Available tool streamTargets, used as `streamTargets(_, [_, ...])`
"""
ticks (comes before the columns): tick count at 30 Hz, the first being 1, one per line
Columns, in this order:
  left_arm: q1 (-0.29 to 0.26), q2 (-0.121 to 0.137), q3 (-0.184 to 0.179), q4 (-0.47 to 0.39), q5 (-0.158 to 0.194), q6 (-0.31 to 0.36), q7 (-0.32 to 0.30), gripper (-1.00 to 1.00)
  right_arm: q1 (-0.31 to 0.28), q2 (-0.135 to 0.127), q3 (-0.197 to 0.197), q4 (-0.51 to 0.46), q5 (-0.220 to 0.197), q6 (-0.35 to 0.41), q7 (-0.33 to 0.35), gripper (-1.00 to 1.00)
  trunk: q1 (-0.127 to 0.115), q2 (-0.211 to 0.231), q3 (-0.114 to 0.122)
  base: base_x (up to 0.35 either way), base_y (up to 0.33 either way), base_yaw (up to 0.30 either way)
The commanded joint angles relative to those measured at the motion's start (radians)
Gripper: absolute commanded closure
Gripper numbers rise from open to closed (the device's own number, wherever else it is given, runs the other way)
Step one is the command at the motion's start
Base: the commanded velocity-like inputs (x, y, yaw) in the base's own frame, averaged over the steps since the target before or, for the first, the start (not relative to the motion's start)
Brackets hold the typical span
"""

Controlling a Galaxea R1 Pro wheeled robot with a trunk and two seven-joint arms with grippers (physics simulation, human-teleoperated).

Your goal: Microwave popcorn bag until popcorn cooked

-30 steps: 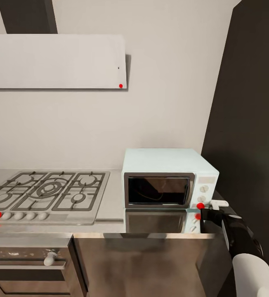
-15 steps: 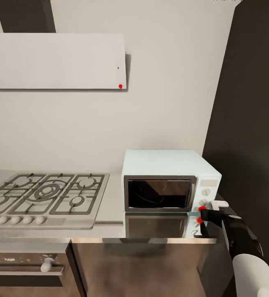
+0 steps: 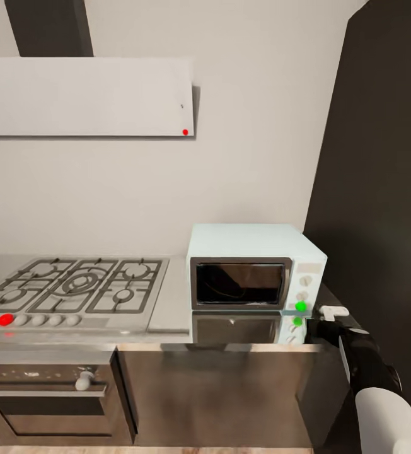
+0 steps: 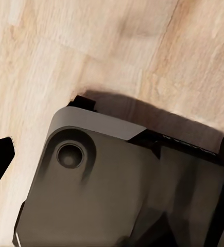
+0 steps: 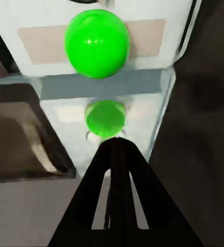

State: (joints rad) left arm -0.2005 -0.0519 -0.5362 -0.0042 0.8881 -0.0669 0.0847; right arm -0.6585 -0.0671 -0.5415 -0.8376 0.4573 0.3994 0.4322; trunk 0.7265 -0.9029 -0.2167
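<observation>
Now | boxy mint microwave [image 3: 256, 268], glossy green dot [image 5: 97, 37] | right jaws [image 5: 117, 146] seemingly closed, empty

The microwave [image 3: 253, 265] is a pale mint-blue box with a chrome-framed dark glass door, which is shut. It stands upright on the grey steel surface [image 3: 171, 309], just beside the gas hob, against the wall. White knobs run down its control panel, with a bright green dot [image 3: 301, 306] at the panel's lower end, mirrored in the shiny steel below.
</observation>
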Motion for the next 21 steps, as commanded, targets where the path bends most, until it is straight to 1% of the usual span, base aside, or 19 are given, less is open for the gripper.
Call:
streamTargets(1, [0.0,0.0,-0.008,0.0,0.006,-0.002,0.004,-1.0,-0.001,0.001,-0.003,-0.002,0.011,0.002,0.01,1.0,-0.001,-0.001,-0.001,-0.344,0.0,0.0])
streamTargets(5, [0.0,0.0,-0.009,0.0,0.006,-0.002,0.004,-1.0,-0.001,0.0,-0.005,-0.017,0.013,0.007,0.012,1.0,-0.001,-0.001,-0.001,-0.345,0.0,0.0])
streamTargets(8, [0.0,0.0,-0.009,0.0,0.006,-0.002,0.004,-1.0,-0.001,0.001,-0.005,-0.061,0.013,0.022,0.013,1.0,-0.001,-0.001,-0.001,-0.344,0.0,0.0])
streamTargets(9, [0.0,0.0,-0.01,0.0,0.006,-0.002,0.004,-1.0,-0.001,0.003,-0.004,-0.101,0.013,0.07,0.013,1.0,-0.001,-0.001,-0.001,-0.344,0.0,0.0])
streamTargets(10, [0.0,0.0,-0.01,0.0,0.006,-0.002,0.004,-1.0,-0.001,0.008,-0.004,-0.15,0.013,0.139,0.013,1.0,-0.001,-0.001,-0.001,-0.344,0.0,0.0])
streamTargets(12, [0.0,0.0,-0.01,0.0,0.006,-0.002,0.004,-1.0,-0.001,0.014,-0.004,-0.252,0.009,0.307,0.013,1.0,-0.001,-0.001,-0.001,-0.344,0.0,0.0])
streamTargets(13, [0.0,0.0,-0.01,0.0,0.006,-0.002,0.004,-1.0,0.0,0.015,-0.005,-0.28,0.009,0.367,0.013,1.0,-0.001,-0.001,-0.001,-0.345,0.0,0.0])
streamTargets(15, [0.0,0.0,-0.01,0.0,0.005,-0.002,0.004,-1.0,0.0,0.016,-0.005,-0.302,0.01,0.42,0.014,1.0,-0.001,-0.001,-0.001,-0.345,0.0,0.0])
streamTargets(17, [0.0,0.0,-0.01,0.0,0.005,-0.002,0.004,-1.0,0.02,0.014,-0.004,-0.312,0.011,0.423,0.017,1.0,-0.001,-0.001,-0.001,-0.345,0.0,0.0])
streamTargets(19, [0.0,0.0,-0.01,0.0,0.005,-0.002,0.004,-1.0,0.041,0.014,-0.003,-0.316,0.012,0.4,0.018,1.0,-0.001,-0.001,-0.001,-0.345,0.0,0.0])
streamTargets(20, [0.0,0.0,-0.01,0.0,0.005,-0.002,0.004,-1.0,0.052,0.014,-0.003,-0.309,0.011,0.374,0.018,1.0,-0.001,-0.001,-0.001,-0.345,0.0,0.0])
streamTargets(21, [0.0,0.001,-0.01,0.0,0.005,-0.002,0.004,-1.0,0.077,0.013,-0.002,-0.285,0.009,0.333,0.019,1.0,-0.001,-0.001,-0.001,-0.325,0.0,0.0])
